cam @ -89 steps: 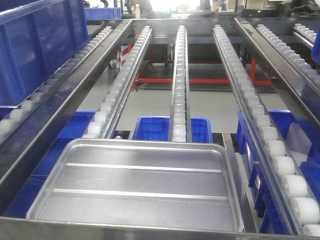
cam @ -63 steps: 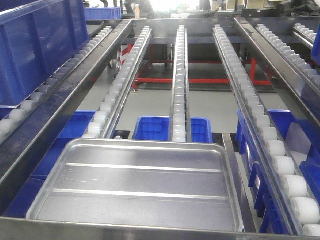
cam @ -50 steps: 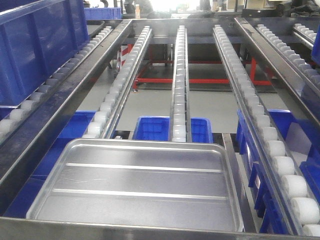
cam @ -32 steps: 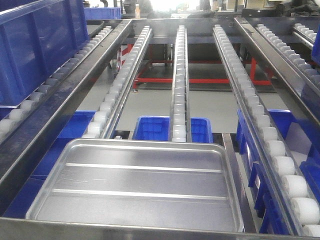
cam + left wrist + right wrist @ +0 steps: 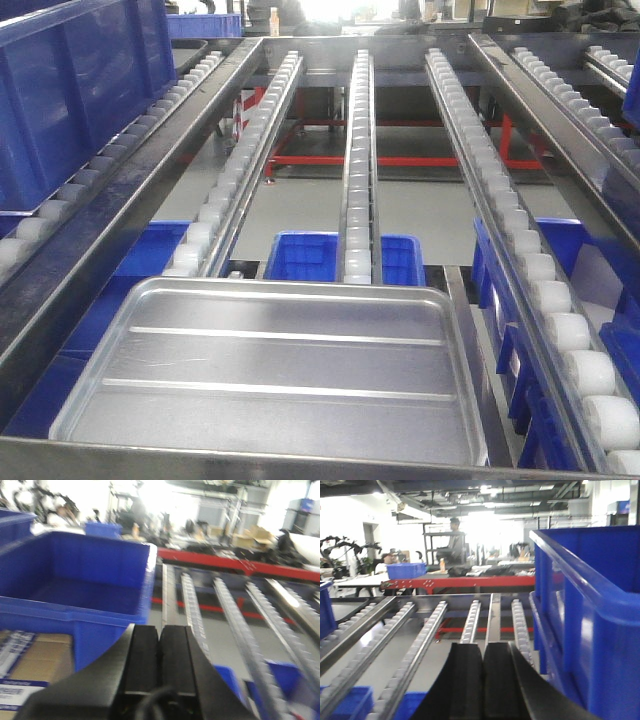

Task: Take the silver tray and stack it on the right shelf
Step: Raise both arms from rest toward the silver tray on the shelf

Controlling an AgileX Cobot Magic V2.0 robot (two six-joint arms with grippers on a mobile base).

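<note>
The silver tray (image 5: 275, 375), shiny with two long raised ridges, lies flat at the near end of a rack of widely spaced roller rails (image 5: 357, 160) in the front view. Neither gripper shows in that view. A further roller lane (image 5: 612, 62) shows at the far right beyond a steel side rail; I cannot tell whether it is the right shelf. My left gripper (image 5: 160, 630) is shut and empty, high up beside a blue bin (image 5: 75, 587). My right gripper (image 5: 483, 647) is shut and empty above roller rails (image 5: 470, 620). The tray is out of both wrist views.
Blue bins (image 5: 305, 257) stand on a lower level under the rails. A large blue bin (image 5: 75, 90) sits on the left lane. Another blue bin (image 5: 590, 615) is close on the right of my right gripper. A steel front bar (image 5: 300, 460) crosses below the tray.
The front view has shifted very slightly; the tray stays where it was on the rack.
</note>
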